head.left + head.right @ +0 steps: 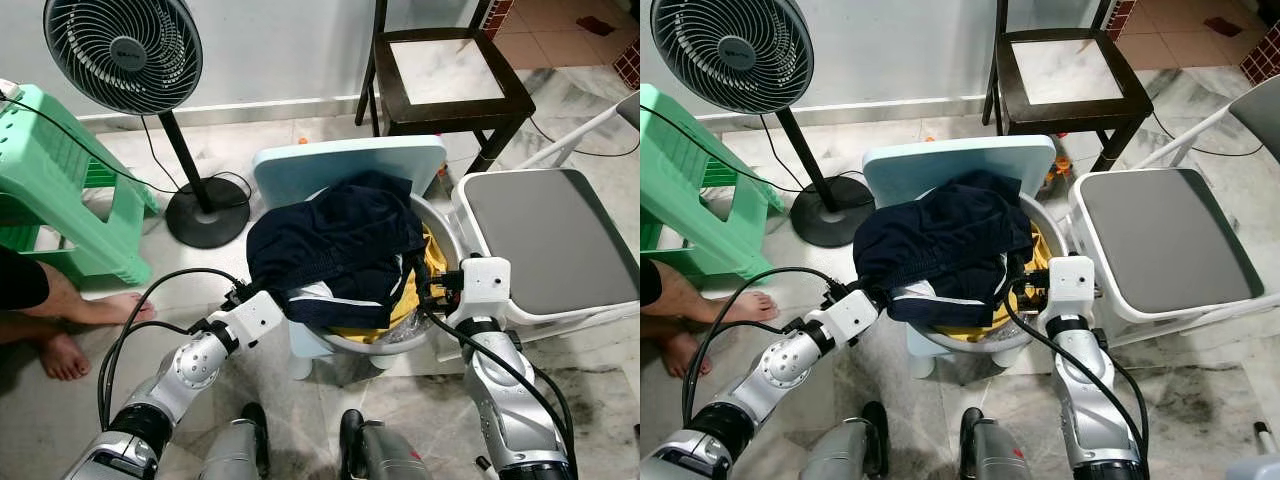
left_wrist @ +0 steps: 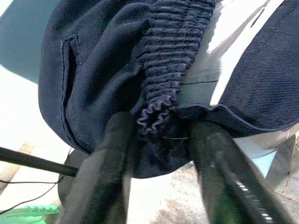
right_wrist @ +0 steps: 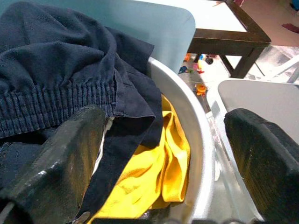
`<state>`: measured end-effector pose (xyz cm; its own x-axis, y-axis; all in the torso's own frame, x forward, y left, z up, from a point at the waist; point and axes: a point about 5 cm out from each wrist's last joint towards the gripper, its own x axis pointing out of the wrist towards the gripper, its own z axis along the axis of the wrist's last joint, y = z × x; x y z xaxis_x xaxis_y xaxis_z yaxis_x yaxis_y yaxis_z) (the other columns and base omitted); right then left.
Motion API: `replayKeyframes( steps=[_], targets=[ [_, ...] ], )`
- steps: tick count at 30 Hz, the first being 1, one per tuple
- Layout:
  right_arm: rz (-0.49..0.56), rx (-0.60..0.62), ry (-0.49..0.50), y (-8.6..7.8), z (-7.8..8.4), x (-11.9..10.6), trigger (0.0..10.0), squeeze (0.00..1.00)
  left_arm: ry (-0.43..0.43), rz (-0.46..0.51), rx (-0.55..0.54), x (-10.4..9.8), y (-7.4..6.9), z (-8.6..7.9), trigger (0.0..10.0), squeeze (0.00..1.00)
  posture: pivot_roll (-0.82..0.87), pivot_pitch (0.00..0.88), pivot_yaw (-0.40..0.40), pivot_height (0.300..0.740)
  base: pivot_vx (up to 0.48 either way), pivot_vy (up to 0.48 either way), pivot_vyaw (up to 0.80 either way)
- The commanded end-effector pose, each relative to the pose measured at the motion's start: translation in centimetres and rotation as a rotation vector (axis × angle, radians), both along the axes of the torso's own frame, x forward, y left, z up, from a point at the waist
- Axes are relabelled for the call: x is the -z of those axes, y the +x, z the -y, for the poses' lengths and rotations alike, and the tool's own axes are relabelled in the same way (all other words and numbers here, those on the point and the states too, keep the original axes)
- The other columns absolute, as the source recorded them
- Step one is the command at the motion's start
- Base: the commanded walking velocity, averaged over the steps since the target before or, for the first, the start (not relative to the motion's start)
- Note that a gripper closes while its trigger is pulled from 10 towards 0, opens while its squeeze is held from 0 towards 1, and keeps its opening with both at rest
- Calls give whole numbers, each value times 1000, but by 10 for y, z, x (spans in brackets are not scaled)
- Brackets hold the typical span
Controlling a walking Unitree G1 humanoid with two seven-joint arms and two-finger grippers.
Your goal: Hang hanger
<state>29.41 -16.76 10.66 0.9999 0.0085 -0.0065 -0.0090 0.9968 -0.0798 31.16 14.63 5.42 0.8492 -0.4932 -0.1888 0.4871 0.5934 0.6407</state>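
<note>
I see no hanger here, only laundry. A navy garment (image 1: 340, 250) with a gathered elastic waistband is heaped over a round grey basin (image 1: 445, 240), spilling past its rim at nine o'clock. One yellow cloth (image 3: 154, 175) lies under it inside the basin, toward three o'clock, and a white piece with a dark stripe (image 1: 325, 297) shows at six o'clock. The basin rests on a pale blue stool (image 1: 345, 165).

My left end effector (image 2: 161, 135) reaches in from seven o'clock, arm bent and angled up toward the basin; its two fingers (image 2: 103, 168) straddle the ruffled edge of the waistband, and I cannot tell if they are pinching it. My right end effector (image 3: 163, 158) comes up from five o'clock, forearm near upright, fingers spread wide across the basin rim, one over the navy garment, the other outside the wall, gripping nothing.

Around me: one standing fan (image 1: 125, 50) at eleven o'clock, one green plastic stool (image 1: 50, 180) at ten, one dark wooden chair (image 1: 450, 75) at one, one white folding chair with a grey seat (image 1: 545, 240) at three. A person's two bare feet (image 1: 100, 310) rest on the floor at eight o'clock.
</note>
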Motion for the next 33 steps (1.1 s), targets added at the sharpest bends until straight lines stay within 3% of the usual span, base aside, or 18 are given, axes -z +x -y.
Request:
replayKeyframes(
  steps=[1, 18, 27, 33],
  targets=[
    [-25, 26, -5, -3, 5, 7, 10000, 0, 14, -14, 20, 5, -3, 3, 0, 0, 55, 321, -22, 740, 0, 0, 0],
    [-19, 30, -5, -1, 4, 6, 10000, 0, 19, 3, -22, 5, 0, -2, 0, 0, 62, 311, -22, 740, 0, 0, 0],
    [-15, 33, -1, 1, 5, 6, 10000, 0, -12, 115, -59, -17, 13, -9, 0, 0, 70, 304, -19, 740, 0, 0, 0],
    [-19, 28, 0, 1, 7, 8, 10000, 0, -82, 216, -69, -39, 22, -6, 0, 0, 74, 300, -15, 740, 0, 0, 0]
  ],
)
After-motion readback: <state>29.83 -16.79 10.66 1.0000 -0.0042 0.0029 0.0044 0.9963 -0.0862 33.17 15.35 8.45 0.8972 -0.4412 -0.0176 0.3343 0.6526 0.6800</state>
